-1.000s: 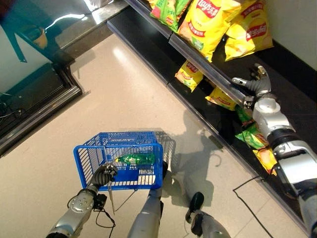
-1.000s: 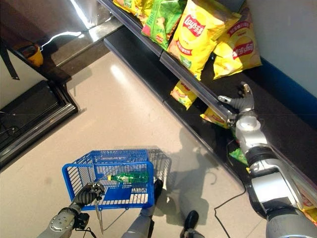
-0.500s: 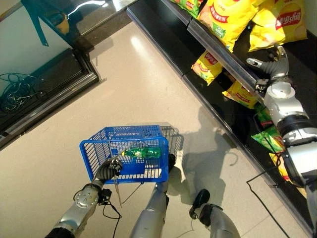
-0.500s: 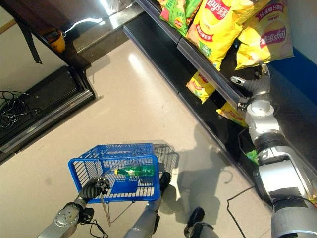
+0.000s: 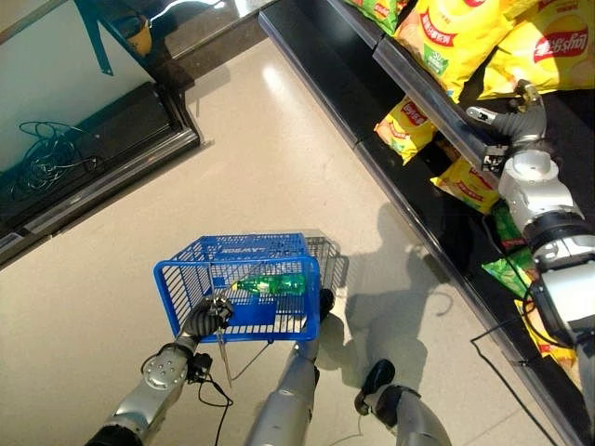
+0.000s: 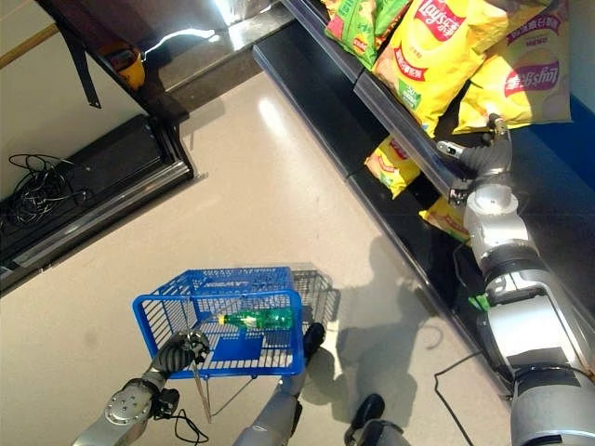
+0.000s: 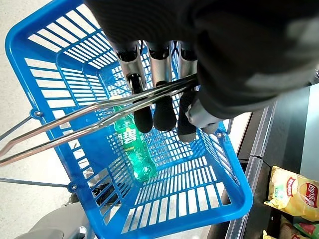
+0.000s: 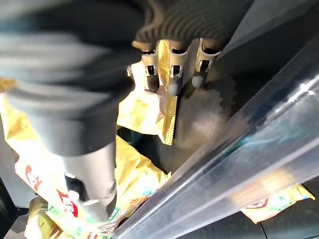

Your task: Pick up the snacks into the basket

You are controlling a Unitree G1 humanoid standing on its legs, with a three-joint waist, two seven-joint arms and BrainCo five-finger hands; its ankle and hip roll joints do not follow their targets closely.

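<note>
- The yellow snack bag [image 6: 525, 82] still lies on the shelf [image 6: 409, 125], ungrasped.
- The right hand [image 6: 480, 154], fingers spread, has been brought closer beneath it; a grasp looks imminent.
- The basket [image 5: 240, 300], holding a green bottle [image 5: 271, 284], stays gripped by its handle [image 7: 94, 117] in the left hand [image 5: 206, 318].

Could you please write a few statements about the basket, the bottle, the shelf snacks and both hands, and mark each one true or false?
1. A green plastic bottle lies inside the blue plastic basket. True.
2. The left hand is shut on the basket's metal handle. True.
3. The right hand already grips a yellow crisp bag. False: it is open, held up near the yellow crisp bags on the shelf.
4. The basket stands on the shelf. False: it hangs from the left hand over the beige floor.
</note>
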